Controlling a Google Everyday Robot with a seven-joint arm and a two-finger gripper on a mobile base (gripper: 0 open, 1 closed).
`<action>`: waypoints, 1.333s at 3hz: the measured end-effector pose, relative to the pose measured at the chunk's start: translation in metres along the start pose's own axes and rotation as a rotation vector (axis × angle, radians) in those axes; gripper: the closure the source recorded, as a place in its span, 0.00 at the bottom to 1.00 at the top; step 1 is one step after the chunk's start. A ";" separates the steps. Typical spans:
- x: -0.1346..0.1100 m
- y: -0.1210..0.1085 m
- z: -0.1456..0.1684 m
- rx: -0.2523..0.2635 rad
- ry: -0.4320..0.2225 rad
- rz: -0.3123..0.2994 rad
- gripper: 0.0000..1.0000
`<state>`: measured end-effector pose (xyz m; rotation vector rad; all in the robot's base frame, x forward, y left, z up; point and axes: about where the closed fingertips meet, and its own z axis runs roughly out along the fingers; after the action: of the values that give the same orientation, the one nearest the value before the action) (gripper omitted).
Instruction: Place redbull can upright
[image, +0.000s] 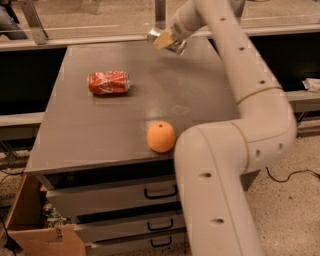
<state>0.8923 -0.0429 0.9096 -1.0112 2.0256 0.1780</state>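
The redbull can (175, 47) is a slim silver can held tilted over the far edge of the grey table (90, 135); its silver end (154, 34) sticks out to the left. My gripper (165, 39) is at the top centre of the camera view, its tan fingers (163, 40) closed across the can's body. The can looks lifted off the table top. Little of its blue and red print shows.
A fat red cola can (108, 82) lies on its side at the table's left middle. An orange (161, 136) sits near the front edge, next to my arm (220, 165). Drawers (115, 197) are under the table. A cardboard box (45, 240) stands at the lower left.
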 end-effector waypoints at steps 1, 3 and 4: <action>-0.030 -0.049 -0.109 0.050 -0.277 0.033 1.00; -0.030 -0.073 -0.184 0.068 -0.460 0.087 1.00; -0.027 -0.064 -0.168 0.007 -0.487 0.110 1.00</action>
<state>0.8411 -0.1462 1.0505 -0.7613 1.6326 0.4317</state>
